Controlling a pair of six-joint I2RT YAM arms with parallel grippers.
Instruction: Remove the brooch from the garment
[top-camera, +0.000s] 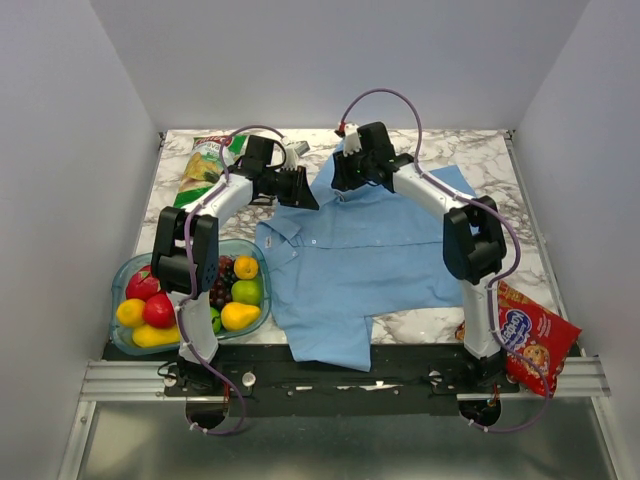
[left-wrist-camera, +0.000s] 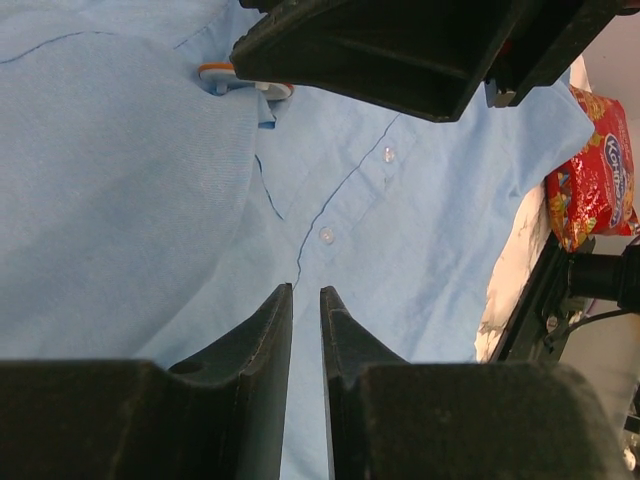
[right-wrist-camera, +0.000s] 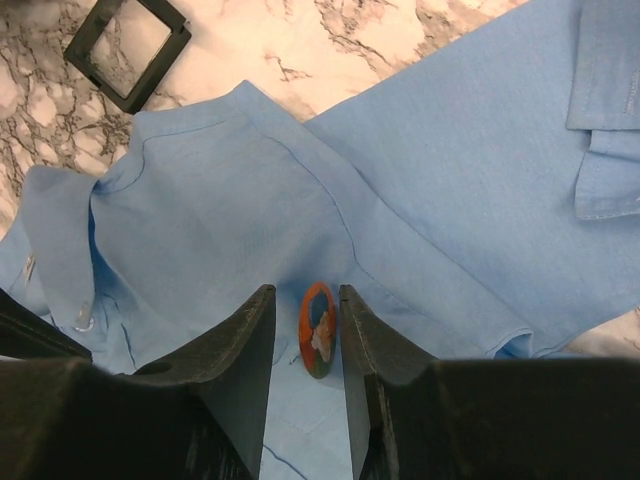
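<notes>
Bracketing brooch (right-wrist-camera: 318, 330), right gripper (right-wrist-camera: 305, 295) part-open, unclamped | left gripper (left-wrist-camera: 306, 292) near brooch, barely open, empty | brooch likely rigid (garment (right-wrist-camera: 450, 180) floppy): pinch its 2 edges

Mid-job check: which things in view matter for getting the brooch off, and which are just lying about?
In the job: brooch, between the fingers of the right gripper; light blue shirt; left gripper, over the button front.
Lying about: fruit bowl; green snack bag; red cookie bag; black square frame.
</notes>
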